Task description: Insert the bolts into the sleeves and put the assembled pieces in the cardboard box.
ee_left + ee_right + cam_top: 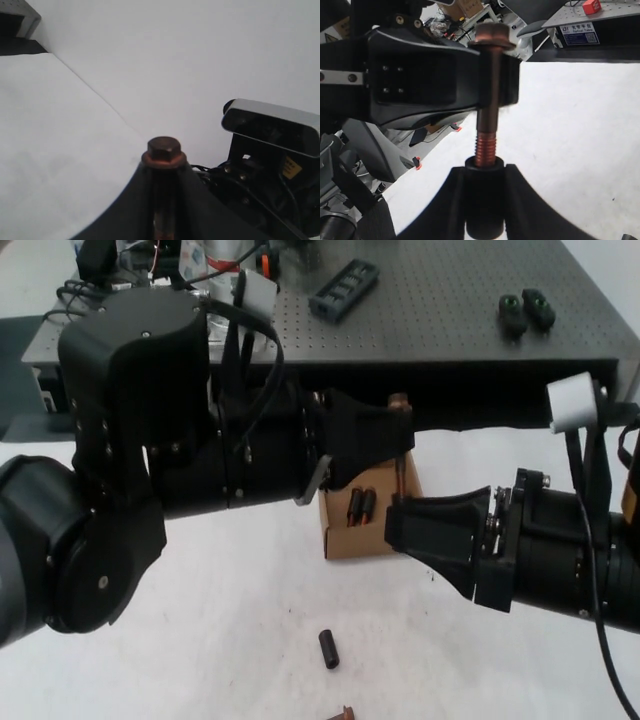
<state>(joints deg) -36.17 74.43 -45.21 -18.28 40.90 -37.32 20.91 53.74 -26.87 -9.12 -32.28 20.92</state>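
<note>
My left gripper is clamped on the long copper-coloured hex-head bolt, just under its flanged head, with the bolt upright and head up. My right gripper is closed around the short black cylindrical sleeve, gripping its sides. The bolt's threaded tip sits at the sleeve's open mouth, in line with it.

On the high view, the left arm comes in from 9 o'clock and the right from 3 o'clock. They meet over the small brown cardboard box, which holds 2 black pieces. At 6 o'clock from the box, 1 loose black sleeve lies on the white table surface. Another copper bolt lies beyond it, at the frame edge.
</note>
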